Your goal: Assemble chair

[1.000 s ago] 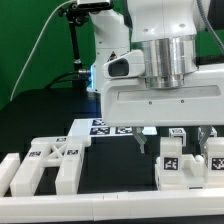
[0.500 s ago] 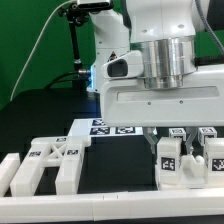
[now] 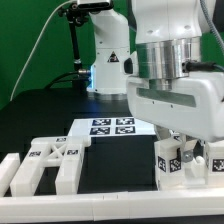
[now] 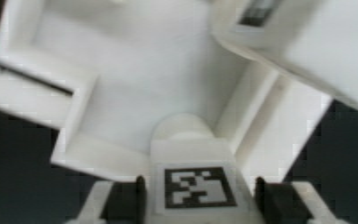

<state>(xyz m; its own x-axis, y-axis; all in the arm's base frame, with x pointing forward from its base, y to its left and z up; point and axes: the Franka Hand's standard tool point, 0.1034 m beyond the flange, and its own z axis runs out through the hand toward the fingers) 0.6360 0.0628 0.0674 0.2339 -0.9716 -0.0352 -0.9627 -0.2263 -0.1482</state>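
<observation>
My gripper (image 3: 186,148) hangs over the chair parts at the exterior view's right. In the wrist view my gripper (image 4: 197,205) has its two dark fingers (image 4: 121,203) against both sides of a white chair part (image 4: 197,150) with a square tag on its near face; the jaws look shut on it. In the exterior view that tagged block (image 3: 170,162) sits upright but turned below the hand, beside another tagged white block (image 3: 214,160). A wider white slab (image 4: 140,80) of the chair lies beyond the held part.
More white tagged chair parts (image 3: 48,160) lie at the exterior view's left. The marker board (image 3: 110,127) lies flat in the middle. A white border rail (image 3: 100,203) runs along the front. The arm's base (image 3: 108,60) stands behind.
The hand has turned in place and closed on the right-hand tagged block, which now sits upright but turned. The marker board is uncovered.
</observation>
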